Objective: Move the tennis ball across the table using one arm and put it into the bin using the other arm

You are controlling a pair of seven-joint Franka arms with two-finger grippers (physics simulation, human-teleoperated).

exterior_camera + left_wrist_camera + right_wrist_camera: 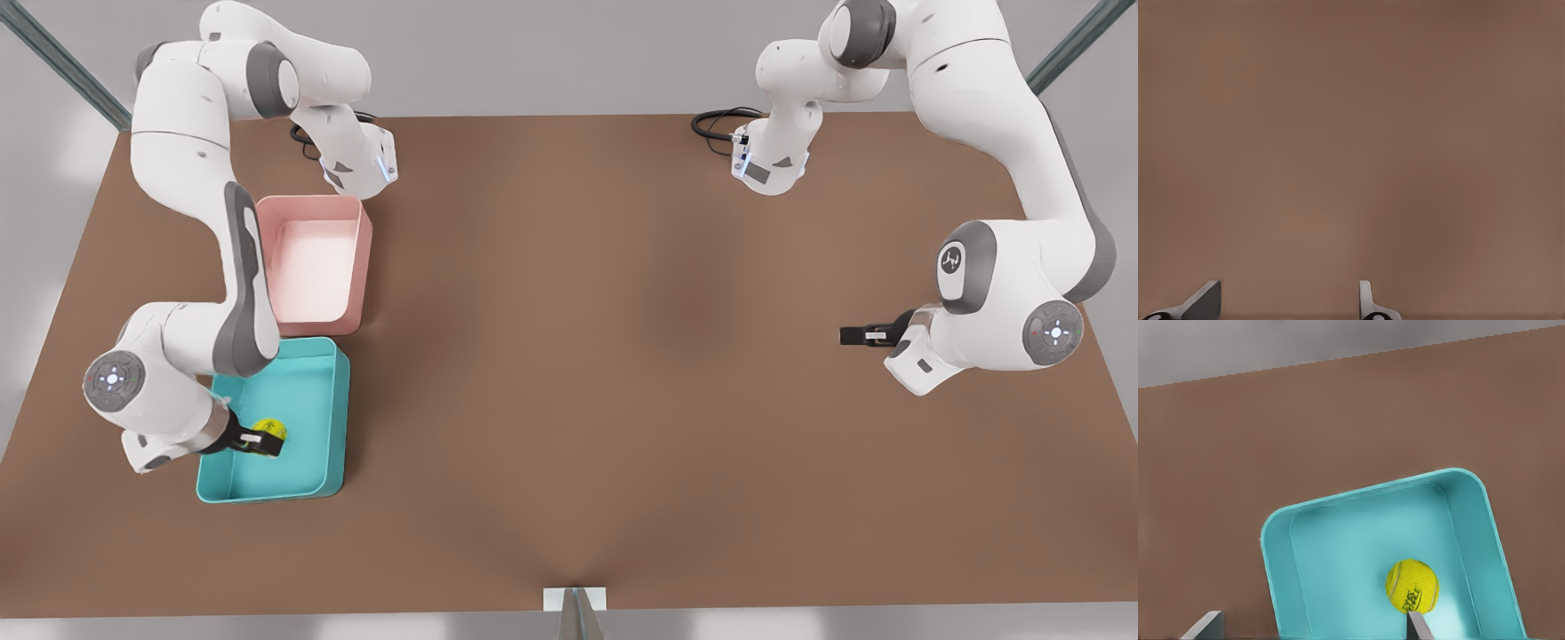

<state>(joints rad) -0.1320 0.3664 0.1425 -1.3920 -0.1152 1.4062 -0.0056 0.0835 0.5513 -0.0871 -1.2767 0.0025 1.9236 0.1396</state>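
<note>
The yellow-green tennis ball (271,430) (1412,586) lies on the floor of the teal bin (307,391) (1338,547), which stands on the brown table (587,356) at the front view's left. My right gripper (260,442) (1311,628) hangs open over the bin. The ball sits free just beside one of its fingertips (1418,625), not clamped. At the front view's right, my left gripper (852,335) (1285,305) waits open above bare tabletop with nothing between its fingers.
A pink tray (316,262) stands right behind the teal bin, touching or nearly touching it. The right arm's forearm (240,284) crosses over both trays' edges. Black cables (716,124) lie at the table's far edge.
</note>
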